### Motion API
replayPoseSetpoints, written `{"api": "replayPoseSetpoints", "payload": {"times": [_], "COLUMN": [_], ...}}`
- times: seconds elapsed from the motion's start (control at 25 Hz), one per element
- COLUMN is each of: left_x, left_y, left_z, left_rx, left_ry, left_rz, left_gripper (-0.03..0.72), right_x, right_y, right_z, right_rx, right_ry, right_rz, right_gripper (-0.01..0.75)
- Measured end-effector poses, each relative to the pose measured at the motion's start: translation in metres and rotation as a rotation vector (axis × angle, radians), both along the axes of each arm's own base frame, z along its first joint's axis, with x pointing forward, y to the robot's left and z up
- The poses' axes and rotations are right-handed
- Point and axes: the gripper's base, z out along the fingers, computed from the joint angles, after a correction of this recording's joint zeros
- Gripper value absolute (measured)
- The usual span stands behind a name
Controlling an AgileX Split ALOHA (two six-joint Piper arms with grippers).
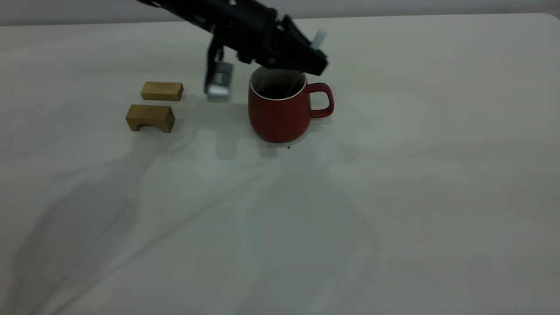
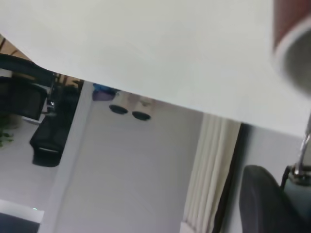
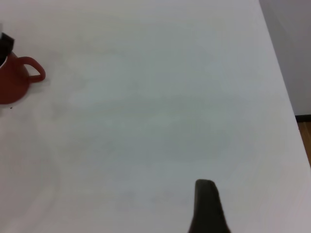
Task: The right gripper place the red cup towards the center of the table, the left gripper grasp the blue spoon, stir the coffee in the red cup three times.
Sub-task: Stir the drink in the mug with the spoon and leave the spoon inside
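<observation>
The rounded red cup [image 1: 280, 111] holds dark coffee [image 1: 276, 90]; the left gripper [image 1: 313, 59] above it grips the mostly hidden blue spoon [image 1: 319, 38].

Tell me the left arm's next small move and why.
Probably sweep the blue spoon in a small circle inside the red cup. The left gripper hangs over the rim, shut on the spoon, whose thin neck dips into the coffee. The cup stands mid-table, and the right gripper is well clear.

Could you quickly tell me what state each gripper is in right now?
Left gripper: shut on the blue spoon, above the red cup.
Right gripper: away from the cup; whether open or shut cannot be told.
</observation>
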Motion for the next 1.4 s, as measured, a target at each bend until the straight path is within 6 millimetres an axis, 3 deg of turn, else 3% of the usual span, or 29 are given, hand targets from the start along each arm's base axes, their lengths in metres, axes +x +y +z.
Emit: {"api": "replayPoseSetpoints", "payload": {"times": [0.16,0.28,0.52,0.76,1.12,1.4], "left_x": [0.008,0.016,0.015,0.002,0.007,0.01], "left_y": [0.02,0.022,-0.004,-0.019,0.018,0.019], "left_z": [-0.002,-0.003,0.0,-0.002,-0.01,-0.011], "left_rx": [0.031,0.049,-0.005,-0.059,0.055,0.068], "left_ry": [0.0,-0.095,-0.212,-0.167,-0.044,-0.055], "left_rz": [0.04,0.079,0.086,0.003,0.01,0.038], "left_gripper": [0.112,0.112,0.112,0.112,0.112,0.112], "right_x": [0.0,0.0,0.0,0.0,0.0,0.0], "right_y": [0.0,0.0,0.0,0.0,0.0,0.0], "right_z": [0.0,0.0,0.0,0.0,0.0,0.0], "right_rx": [0.0,0.0,0.0,0.0,0.0,0.0], "right_ry": [0.0,0.0,0.0,0.0,0.0,0.0], "right_rz": [0.0,0.0,0.0,0.0,0.0,0.0], "right_gripper": [0.572,0.572,0.572,0.572,0.572,0.572]}}
